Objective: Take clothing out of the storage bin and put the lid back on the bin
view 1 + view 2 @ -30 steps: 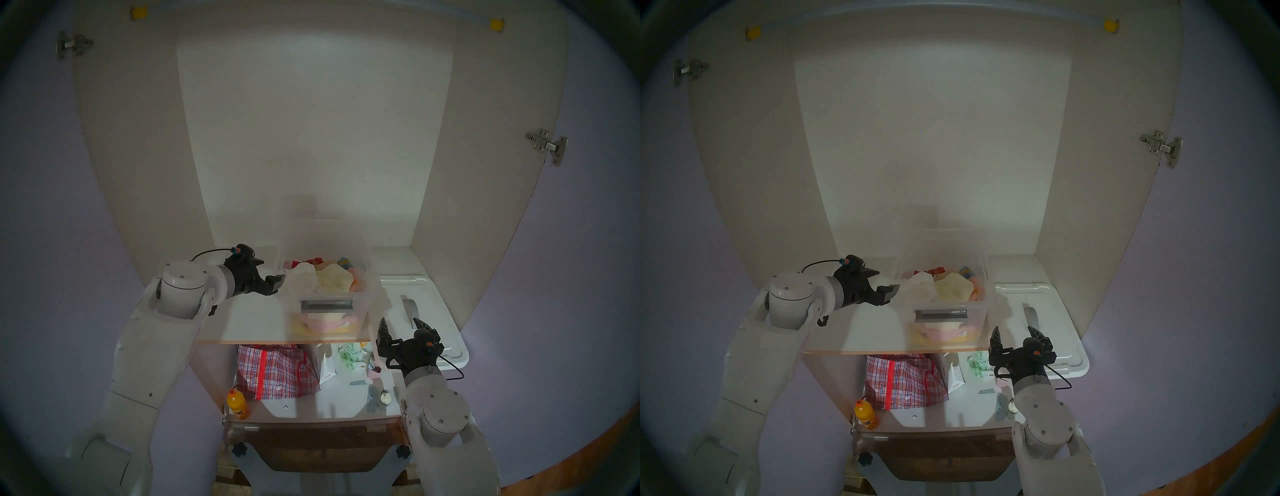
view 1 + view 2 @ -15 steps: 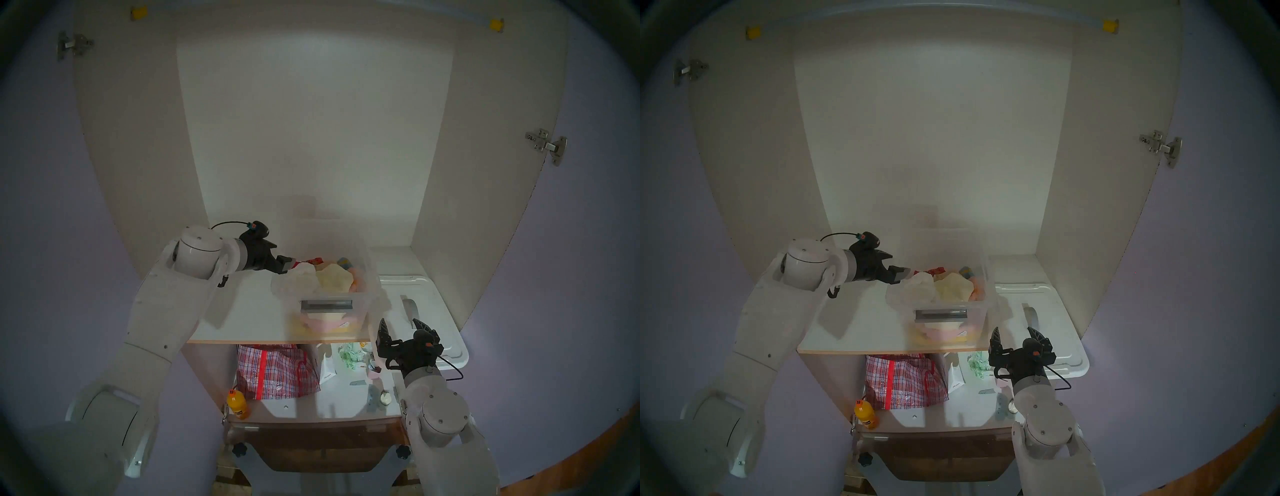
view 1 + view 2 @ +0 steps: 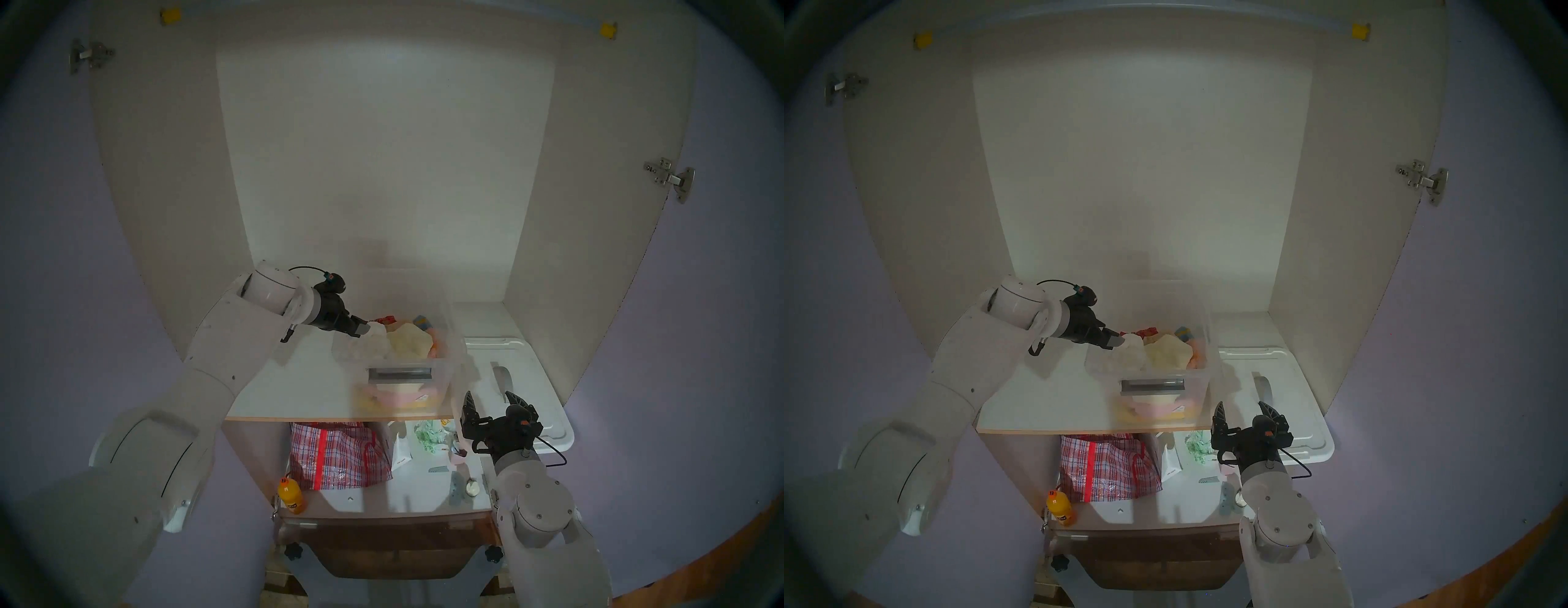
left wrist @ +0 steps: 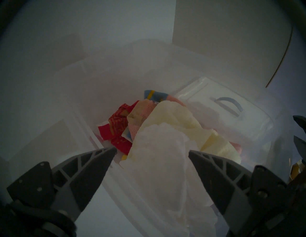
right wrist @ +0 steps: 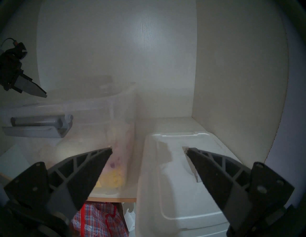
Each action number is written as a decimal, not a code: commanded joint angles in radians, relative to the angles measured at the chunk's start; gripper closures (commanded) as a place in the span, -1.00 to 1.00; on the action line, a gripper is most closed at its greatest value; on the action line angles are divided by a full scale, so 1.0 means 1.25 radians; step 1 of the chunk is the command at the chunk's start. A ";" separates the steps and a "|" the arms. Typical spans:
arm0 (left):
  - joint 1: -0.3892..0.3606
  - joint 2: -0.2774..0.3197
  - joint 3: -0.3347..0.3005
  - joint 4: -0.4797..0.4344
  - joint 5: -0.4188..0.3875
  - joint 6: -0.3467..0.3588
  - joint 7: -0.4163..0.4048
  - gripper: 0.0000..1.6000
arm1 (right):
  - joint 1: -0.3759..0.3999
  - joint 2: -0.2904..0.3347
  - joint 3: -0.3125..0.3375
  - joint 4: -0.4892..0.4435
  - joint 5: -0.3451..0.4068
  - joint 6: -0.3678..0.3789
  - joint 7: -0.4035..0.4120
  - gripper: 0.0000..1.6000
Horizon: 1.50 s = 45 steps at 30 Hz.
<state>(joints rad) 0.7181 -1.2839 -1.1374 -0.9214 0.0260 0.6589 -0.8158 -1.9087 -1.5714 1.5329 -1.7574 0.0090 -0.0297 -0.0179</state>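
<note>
The white garment point(image 4: 159, 158) lies crumpled at the left end of the clear storage bin point(image 3: 449, 361), partly over its rim; the left gripper point(image 4: 151, 153), jaws spread wide and empty, has come in from beside the bin to straddle it. The right gripper point(image 3: 492, 397) hangs wide open and empty by the bin's front right corner, unmoved. The bin stands on a white cupboard shelf point(image 3: 297, 390), the lid point(image 3: 539, 395) flat just right of it.

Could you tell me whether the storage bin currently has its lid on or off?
Off. The bin stands open-topped with clothes showing inside, and the lid lies flat on the shelf to its right.
</note>
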 commanded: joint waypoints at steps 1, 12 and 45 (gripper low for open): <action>-0.098 -0.030 0.034 0.054 0.013 0.019 -0.044 -1.00 | 0.009 -0.001 0.000 -0.018 0.000 -0.005 0.000 -1.00; -0.250 -0.091 0.181 0.276 0.024 0.012 -0.149 -1.00 | 0.010 -0.001 0.000 -0.018 0.000 -0.006 0.000 -1.00; -0.515 -0.193 0.473 0.528 0.098 -0.125 -0.242 1.00 | 0.003 -0.001 0.000 -0.032 0.000 -0.005 0.000 -1.00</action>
<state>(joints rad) 0.1470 -1.5233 -0.5411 -0.2485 0.1399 0.5333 -1.1649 -1.9112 -1.5713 1.5328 -1.7660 0.0091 -0.0296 -0.0179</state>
